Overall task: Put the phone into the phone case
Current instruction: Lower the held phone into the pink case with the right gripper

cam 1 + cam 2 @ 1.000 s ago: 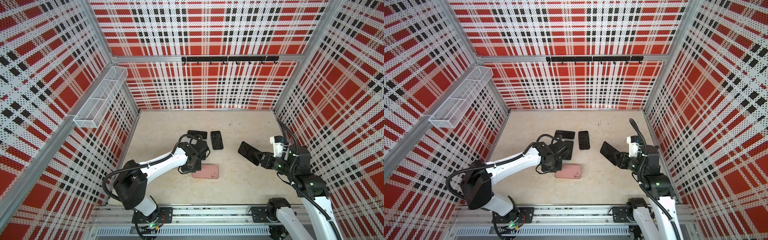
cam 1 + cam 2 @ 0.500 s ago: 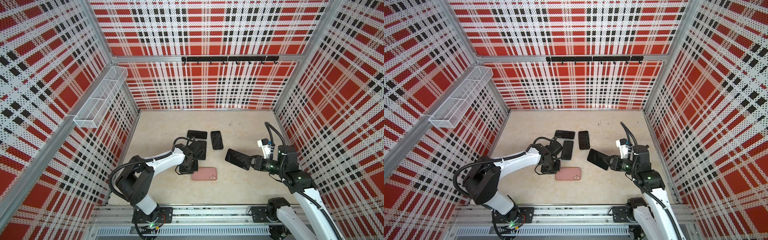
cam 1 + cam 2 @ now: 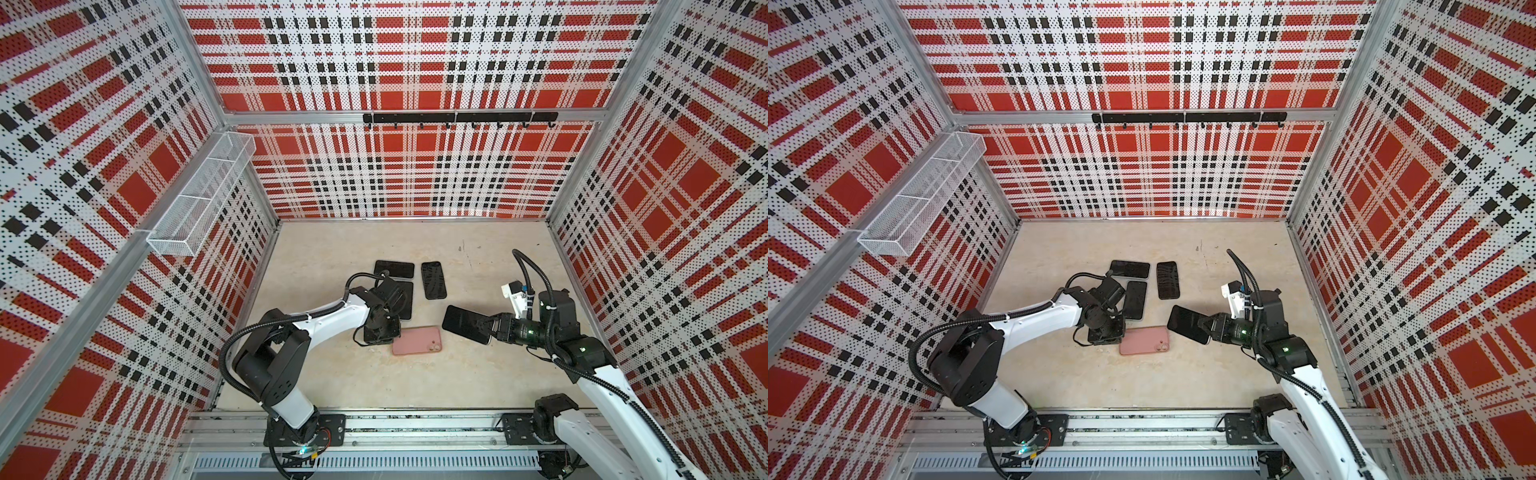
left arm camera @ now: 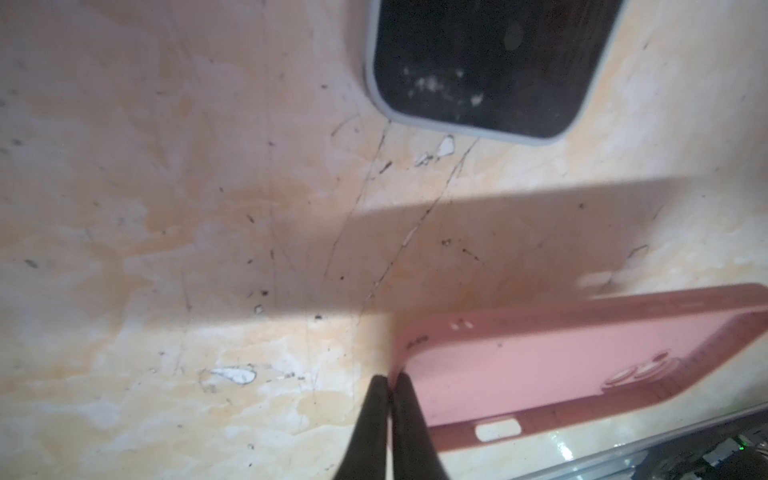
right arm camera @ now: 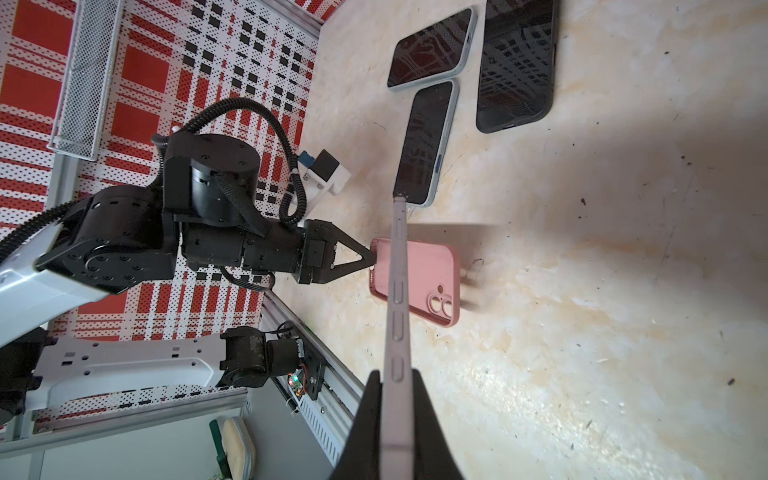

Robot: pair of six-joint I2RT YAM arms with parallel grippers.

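Case [image 4: 540,374] rim, seemingly pinched by left tool [image 4: 390,380], wrist view only

I read the case [image 3: 417,340] as plain pink. The phone [image 3: 465,323] shows a black screen and a pale lilac edge. The table [image 3: 415,382] is beige, marbled white. The walls [image 3: 415,62] carry red, white and black plaid with dot perforation. The basket [image 3: 199,195] is white mesh; the rail [image 3: 457,117] black; the arms [image 3: 328,322] white and black.

three phones [image 3: 433,280] behind pink case [image 3: 417,340], open tabletop [image 3: 415,382] in front
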